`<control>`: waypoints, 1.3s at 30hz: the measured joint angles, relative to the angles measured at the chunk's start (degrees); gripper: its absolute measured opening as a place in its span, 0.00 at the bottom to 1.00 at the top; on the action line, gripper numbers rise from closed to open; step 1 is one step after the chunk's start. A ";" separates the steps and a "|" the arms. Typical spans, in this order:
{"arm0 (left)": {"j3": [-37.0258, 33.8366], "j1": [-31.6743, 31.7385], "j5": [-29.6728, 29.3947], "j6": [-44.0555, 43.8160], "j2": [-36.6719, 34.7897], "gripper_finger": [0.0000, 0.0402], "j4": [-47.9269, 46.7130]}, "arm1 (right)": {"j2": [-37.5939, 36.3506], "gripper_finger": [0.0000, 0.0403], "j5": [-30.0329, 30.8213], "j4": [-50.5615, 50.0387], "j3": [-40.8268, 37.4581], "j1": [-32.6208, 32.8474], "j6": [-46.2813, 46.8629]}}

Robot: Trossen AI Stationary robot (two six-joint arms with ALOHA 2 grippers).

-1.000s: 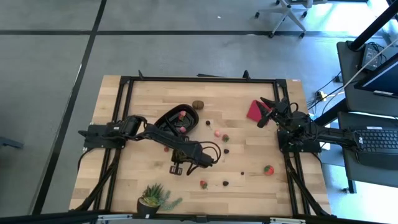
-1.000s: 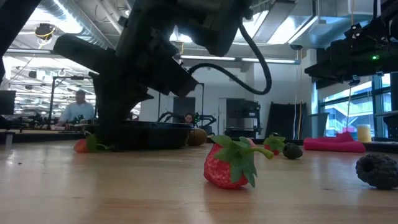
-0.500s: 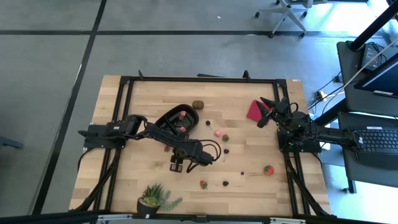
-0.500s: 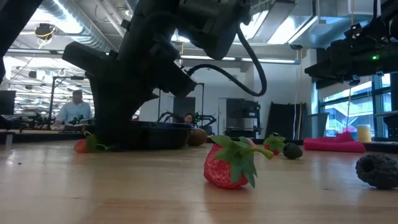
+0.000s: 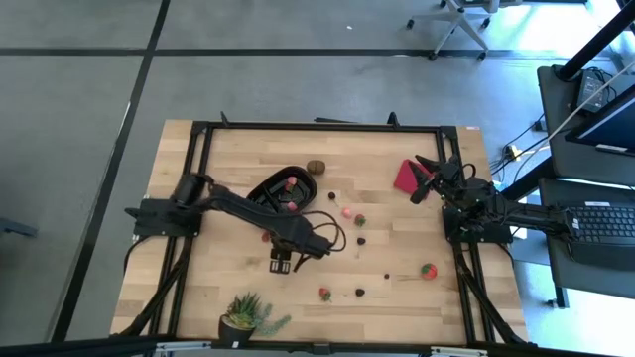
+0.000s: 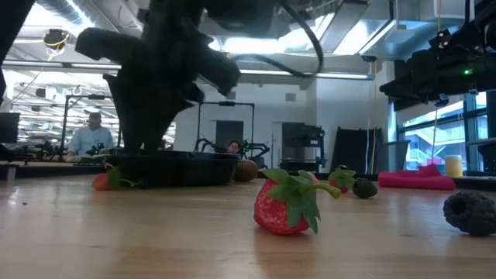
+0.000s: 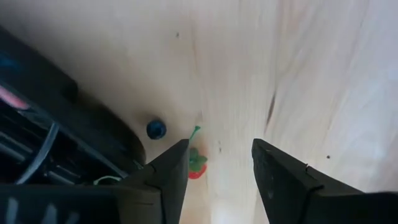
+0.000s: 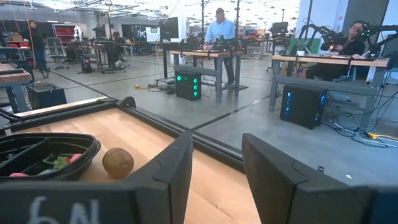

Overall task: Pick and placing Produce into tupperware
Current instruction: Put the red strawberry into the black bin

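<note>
Fruit pieces lie scattered on a wooden table [image 5: 228,159]; a strawberry [image 5: 324,294] sits near its front edge. Left gripper [image 5: 281,265], jaws apart and empty, hangs above bare wood just in front of the black tray [image 5: 260,185]. Right gripper [image 5: 425,178], jaws parted and empty, waits beside a red square [image 5: 405,176]

Daylight floods the scene: in the high view a bright patch lies on the floor at the far right, and the wooden table [image 5: 397,268] is evenly lit with only soft shadows under the arms. In the low view the ceiling lights [image 6: 256,66] and a right-hand window glare, leaving the arm a dark silhouette; the near strawberry [image 6: 288,203] is fairly sharp. The left wrist view is pale, washed out and soft.
</note>
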 joint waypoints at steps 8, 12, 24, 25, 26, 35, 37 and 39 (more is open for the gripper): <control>-10.78 -1.10 -0.17 -2.14 -4.54 0.40 8.10 | -0.02 0.35 0.00 0.17 0.00 -0.02 -0.01; -14.00 -1.35 -0.20 -3.21 -4.68 0.42 8.89 | -0.01 0.35 -0.01 0.19 0.01 0.00 0.00; -14.67 -1.36 -3.68 -2.76 -4.68 0.42 9.02 | -0.02 0.35 0.00 0.14 0.01 -0.01 0.00; -14.67 -1.36 -3.79 -2.75 -4.68 0.42 9.01 | 0.00 0.35 -0.01 0.14 0.01 0.00 0.01; -14.67 -1.36 -4.04 -2.75 -4.68 0.41 9.01 | -0.02 0.35 -0.01 0.14 -0.01 -0.02 0.01; -14.64 -1.41 -4.94 -1.36 -4.68 0.38 12.87 | 0.00 0.35 -0.01 0.14 0.01 0.00 -0.01; -14.64 -1.44 -4.94 -1.24 -4.68 0.37 12.86 | -0.02 0.35 0.01 0.14 0.01 0.00 -0.01; -14.79 -1.44 -4.96 -1.24 -4.68 0.36 12.87 | -0.02 0.35 0.00 0.14 0.00 -0.01 0.00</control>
